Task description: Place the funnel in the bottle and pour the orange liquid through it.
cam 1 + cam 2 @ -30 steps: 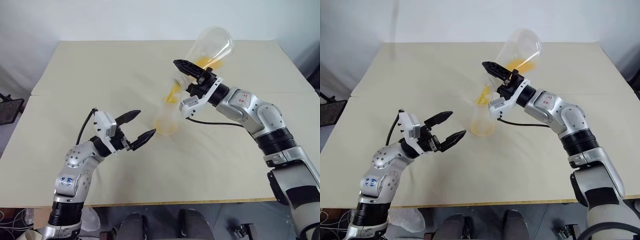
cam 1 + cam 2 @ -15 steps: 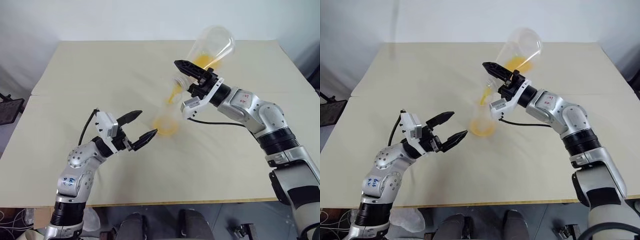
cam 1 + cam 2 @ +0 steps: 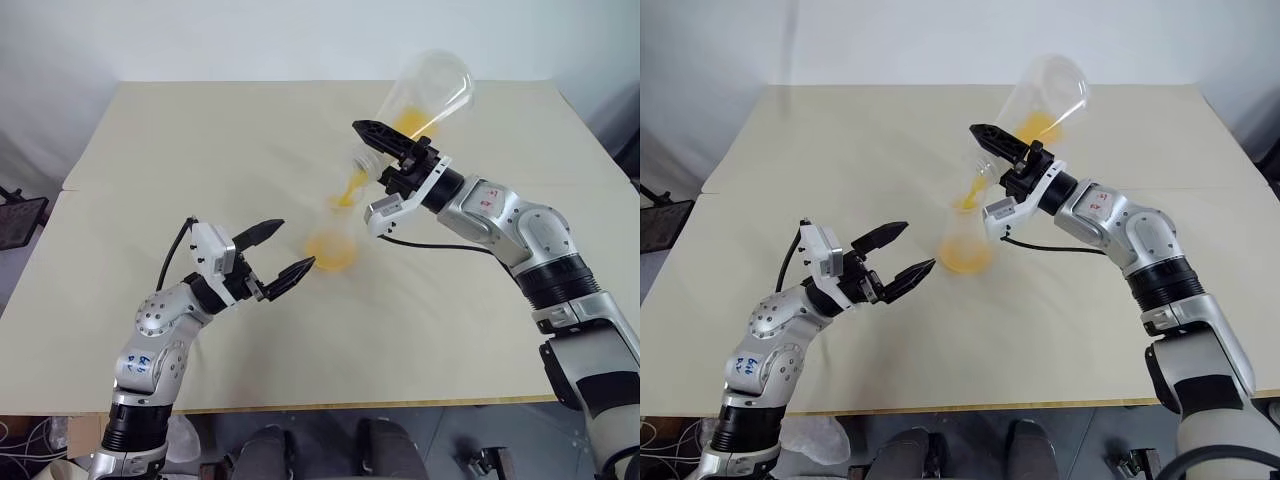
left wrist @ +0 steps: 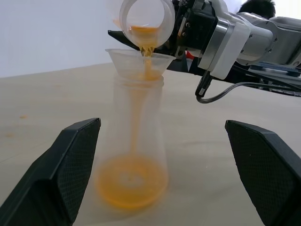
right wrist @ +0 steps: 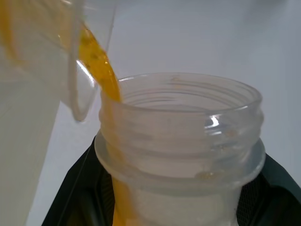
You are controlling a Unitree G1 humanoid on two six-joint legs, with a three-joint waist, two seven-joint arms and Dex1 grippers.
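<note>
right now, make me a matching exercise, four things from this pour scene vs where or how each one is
Things:
1. funnel
2. tilted flask
3. left gripper
4. orange liquid

States:
A. open, beside the bottle
B. held by the right gripper, neck down
C. seated in the neck of the bottle
D. pooling in the bottle's base

Pairs: 1-C, 2-B, 3-A, 4-D
</note>
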